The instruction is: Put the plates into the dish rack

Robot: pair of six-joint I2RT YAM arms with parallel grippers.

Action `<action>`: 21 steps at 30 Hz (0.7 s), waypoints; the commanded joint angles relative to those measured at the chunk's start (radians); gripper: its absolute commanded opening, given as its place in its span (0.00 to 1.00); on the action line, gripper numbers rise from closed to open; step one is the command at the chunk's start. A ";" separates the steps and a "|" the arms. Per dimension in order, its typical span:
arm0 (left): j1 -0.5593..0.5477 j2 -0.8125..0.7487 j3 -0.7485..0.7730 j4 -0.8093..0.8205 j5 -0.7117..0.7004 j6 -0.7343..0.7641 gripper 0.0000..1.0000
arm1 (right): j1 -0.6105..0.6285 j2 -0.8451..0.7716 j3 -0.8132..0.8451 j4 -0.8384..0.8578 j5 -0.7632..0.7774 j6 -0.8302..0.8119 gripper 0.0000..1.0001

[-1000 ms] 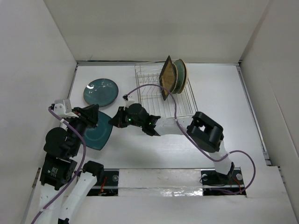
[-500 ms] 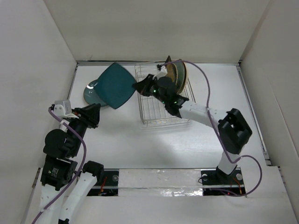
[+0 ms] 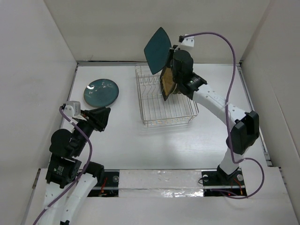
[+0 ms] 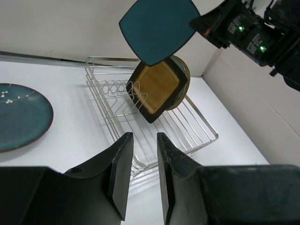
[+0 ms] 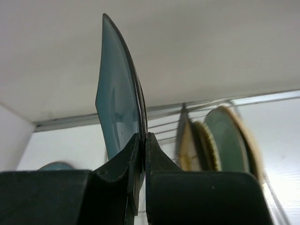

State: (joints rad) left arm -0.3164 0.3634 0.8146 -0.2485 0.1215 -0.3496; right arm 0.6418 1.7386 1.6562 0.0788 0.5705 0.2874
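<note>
The left end effector [image 4: 143,180] is hovering with its fingers slightly spread and empty; a round teal plate [image 3: 101,92] is lying on the table [image 3: 126,140] ahead-left of it. The right end effector [image 5: 142,145] is pinching another teal plate [image 3: 158,50] by its edge, nearly upright. The dish rack [image 3: 168,110], with the black square plate [image 4: 157,89] in it, is standing below this end effector.

White table [image 3: 122,145] — plain white walls [image 3: 140,28] on three sides, even light
</note>
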 commanded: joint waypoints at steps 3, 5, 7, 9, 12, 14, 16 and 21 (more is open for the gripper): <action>0.005 -0.020 -0.020 0.097 0.055 -0.008 0.25 | 0.010 0.062 0.180 0.131 0.190 -0.253 0.00; 0.005 -0.020 -0.037 0.109 0.056 -0.011 0.25 | 0.010 0.087 0.197 0.139 0.219 -0.295 0.00; 0.005 -0.018 -0.055 0.126 0.050 -0.012 0.25 | 0.024 0.099 0.197 0.156 0.255 -0.353 0.00; 0.005 -0.012 -0.071 0.141 0.053 -0.015 0.25 | 0.036 0.117 0.192 0.168 0.287 -0.385 0.00; 0.005 -0.001 -0.081 0.149 0.056 -0.012 0.25 | 0.048 0.137 0.174 0.182 0.325 -0.410 0.00; 0.005 0.003 -0.086 0.149 0.056 -0.011 0.25 | 0.058 0.151 0.163 0.187 0.347 -0.419 0.00; 0.005 0.005 -0.089 0.149 0.058 -0.011 0.25 | 0.058 0.157 0.155 0.184 0.358 -0.421 0.00; 0.005 0.006 -0.103 0.163 0.059 -0.012 0.25 | 0.079 0.167 0.106 0.191 0.387 -0.409 0.00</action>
State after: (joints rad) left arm -0.3164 0.3580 0.7219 -0.1532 0.1623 -0.3569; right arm 0.7013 1.9438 1.7550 0.0830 0.8837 -0.1135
